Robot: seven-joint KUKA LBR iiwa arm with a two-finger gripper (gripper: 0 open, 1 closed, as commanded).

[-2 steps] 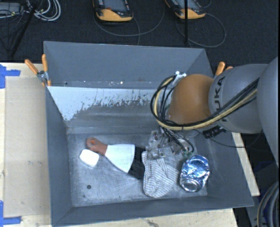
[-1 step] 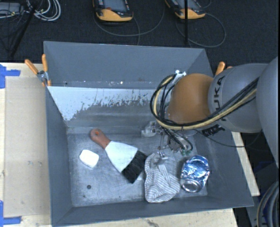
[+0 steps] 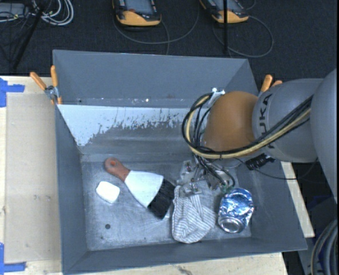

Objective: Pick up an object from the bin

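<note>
A grey metal bin (image 3: pixel 158 90) is seen from above. The robot arm enters from the right of the frame, and its hand (image 3: pixel 195 181) is low inside the bin, right of centre, at the upper edge of a crumpled grey-and-white striped cloth (image 3: pixel 191 219). Whether the hand is wide or narrow, I cannot tell. The cloth lies on the bin floor, with a crushed blue can (image 3: pixel 236 209) just to its right. To its left are a white brush with black bristles (image 3: pixel 144 188) and a small white block (image 3: pixel 107 192). Nothing looks lifted, so the pick seems not yet done, with gripping and raising left to do.
</note>
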